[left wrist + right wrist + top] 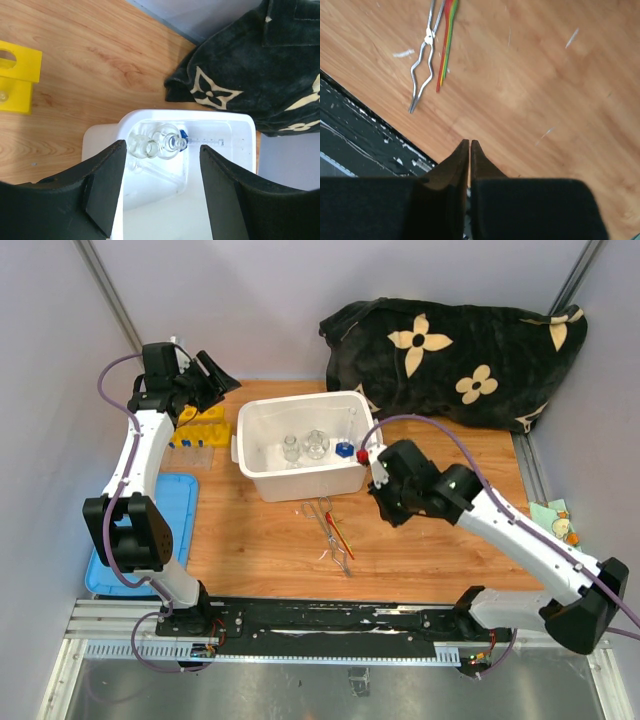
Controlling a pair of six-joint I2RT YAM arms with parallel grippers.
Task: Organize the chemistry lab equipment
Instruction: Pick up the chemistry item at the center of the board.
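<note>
A white bin (262, 480) at table centre holds a clear beaker (290, 448), a flask (317, 443) and a blue-based glass piece (345, 450). The left wrist view shows them too: the beaker (140, 146), the flask (167, 142), the blue piece (183, 134). A yellow tube rack (198, 427) stands left of the bin with blue-capped tubes (188, 444) in front. Metal tweezers (325, 525) and a thin red-orange tool (340, 535) lie in front of the bin. They show in the right wrist view as tweezers (422, 55) and tool (446, 40). My left gripper (215, 375) is open and empty, high over the back left. My right gripper (385, 510) is shut and empty, right of the tweezers.
A black flower-patterned blanket (450, 350) lies at the back right, touching the bin's far corner. A blue lid (150, 530) lies at the left edge. A black rail (330, 620) runs along the front edge. Small scraps (560, 525) lie off the table's right side.
</note>
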